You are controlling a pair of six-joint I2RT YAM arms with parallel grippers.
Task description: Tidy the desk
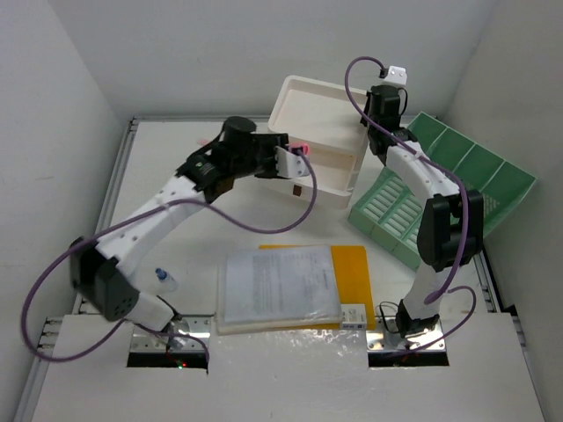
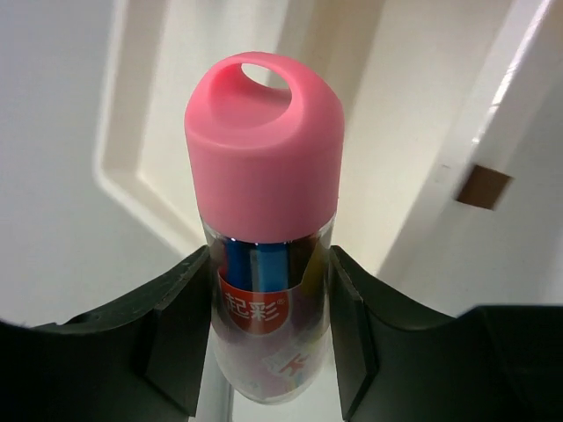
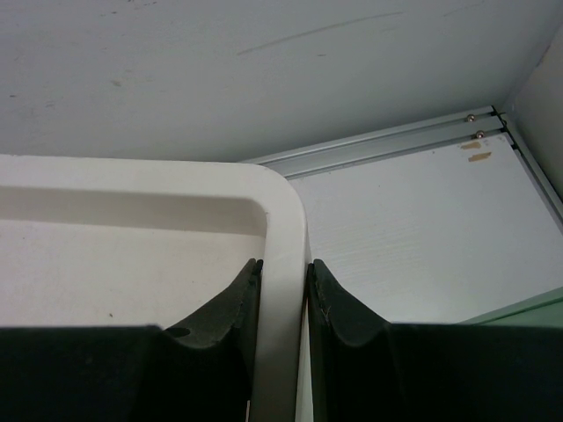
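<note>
My left gripper (image 2: 268,294) clamps the pen tube (image 2: 264,167), cap toward the cream box (image 1: 310,98) at 1 o'clock; my right gripper (image 3: 281,274) pinches its wall.

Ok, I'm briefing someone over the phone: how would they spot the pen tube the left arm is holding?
Find the big white box at the back of the desk. At its left front side, the left tool is shut on a clear tube of coloured pens. Its pink cap with a loop hole on top sets it apart from the plain white box.
</note>
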